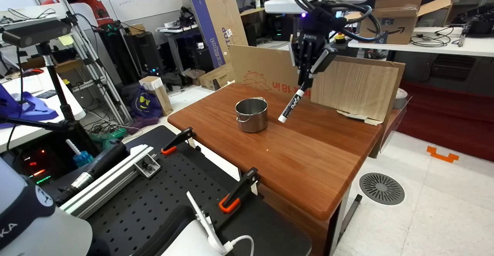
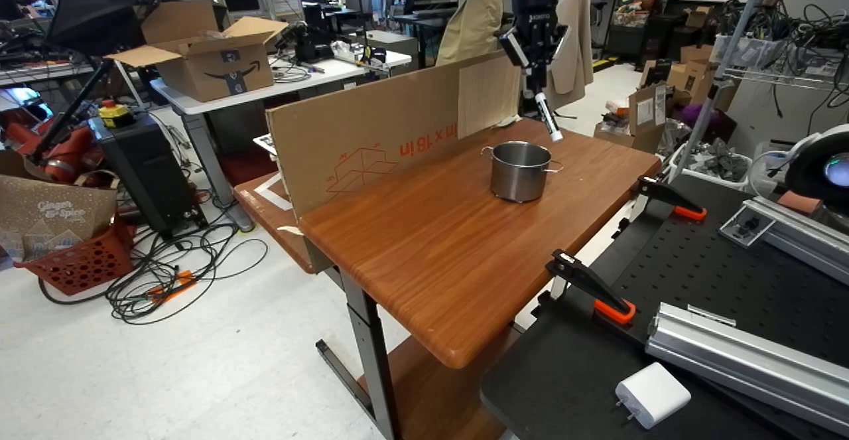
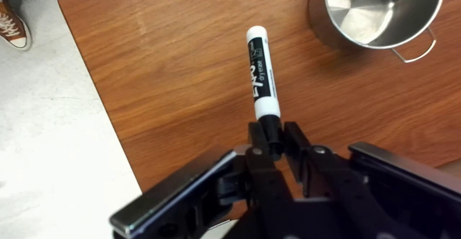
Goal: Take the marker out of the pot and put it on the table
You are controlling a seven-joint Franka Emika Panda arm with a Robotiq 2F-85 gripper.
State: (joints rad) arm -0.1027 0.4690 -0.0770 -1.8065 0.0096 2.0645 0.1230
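We see the marker (image 3: pixel 265 89) out of the pot (image 1: pixel 252 121), slanting in the air near it and above the counter (image 1: pixel 295 161). It is a short, straight stick with a white barrel, a rounded white end pointing down, a black label (image 3: pixel 260 71) along its side and a black cap (image 3: pixel 271 123) at the upper end. The hand (image 3: pixel 272 131) pinches that cap between its two fingers (image 3: pixel 256 134).

In the wrist view we can read "EXPO" and "dry erase" on the label; in both exterior views the smaller print is too tiny for us. The wrist view also looks down onto the pot's shiny floor, but the frame cuts the pot off and gives us just one wire handle (image 3: pixel 419 57). In both exterior views we get the whole pot, upright on the counter.

Only the wrist view shows us a brown shoe (image 3: pixel 12 28), well apart from the pot. In an exterior view we find a person (image 2: pixel 471 22) in khaki far behind the pot, and a white plug (image 2: pixel 653 395) nearer the camera than the pot. In an exterior view a round drain (image 1: pixel 382 188) lies in the floor, to the right of the pot.
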